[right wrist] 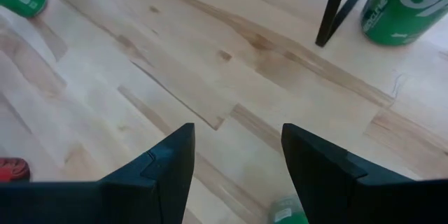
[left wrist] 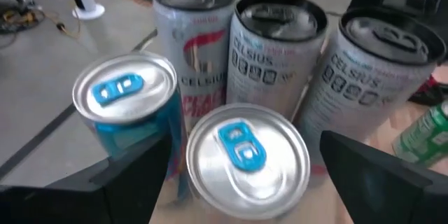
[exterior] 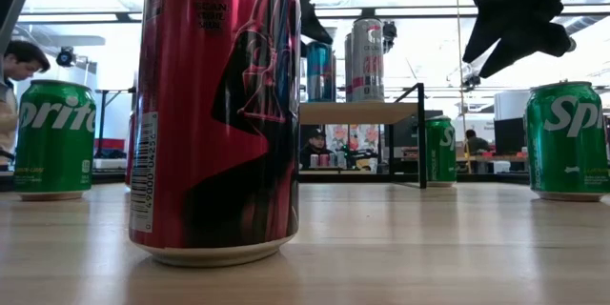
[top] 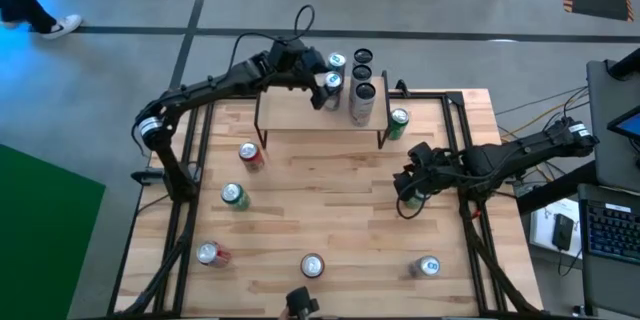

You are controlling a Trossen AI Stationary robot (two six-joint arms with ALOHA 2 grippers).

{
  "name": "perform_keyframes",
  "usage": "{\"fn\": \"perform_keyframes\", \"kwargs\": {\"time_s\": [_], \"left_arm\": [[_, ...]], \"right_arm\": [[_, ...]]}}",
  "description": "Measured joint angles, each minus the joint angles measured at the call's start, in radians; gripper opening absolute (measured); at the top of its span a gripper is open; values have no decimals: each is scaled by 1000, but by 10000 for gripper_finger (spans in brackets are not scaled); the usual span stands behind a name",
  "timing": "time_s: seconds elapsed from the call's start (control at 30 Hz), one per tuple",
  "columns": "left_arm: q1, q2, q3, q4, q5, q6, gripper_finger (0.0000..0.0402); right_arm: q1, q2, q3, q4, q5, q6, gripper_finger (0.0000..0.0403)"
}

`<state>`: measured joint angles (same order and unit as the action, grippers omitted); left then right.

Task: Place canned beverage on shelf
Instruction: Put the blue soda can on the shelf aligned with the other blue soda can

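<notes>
The shelf (top: 300,112) stands at the table's far edge, and several cans are upright on the right end of its top. The nearest is a silver can with a blue tab (left wrist: 245,157). Behind it stand a blue can (left wrist: 126,101) and three tall Celsius cans (left wrist: 276,49). My left gripper (left wrist: 245,143) is open around the silver can, one finger on either side with a small gap to each. My right gripper (top: 410,195) hangs half open over a green can to the right of the middle, with nothing between its fingers (right wrist: 236,133).
A green can (top: 399,123) stands by the shelf's right legs. More cans stand about the table: red (top: 250,154), green (top: 234,196), and three along the near edge (top: 208,253) (top: 312,265) (top: 427,267). The shelf's left half is bare.
</notes>
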<state>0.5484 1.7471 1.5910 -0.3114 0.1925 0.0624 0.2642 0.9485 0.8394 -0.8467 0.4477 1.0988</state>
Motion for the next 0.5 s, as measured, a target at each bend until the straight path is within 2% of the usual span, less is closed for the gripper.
{"fn": "perform_keyframes", "kwargs": {"time_s": [0.3, 0.5], "left_arm": [[0, -43, 1, -156, -9, 28, 349], [0, -47, -2, -171, -10, 34, 326]], "right_arm": [[0, -25, 0, -2, -2, -35, 203], [0, -32, 0, -3, -2, -43, 203]]}}
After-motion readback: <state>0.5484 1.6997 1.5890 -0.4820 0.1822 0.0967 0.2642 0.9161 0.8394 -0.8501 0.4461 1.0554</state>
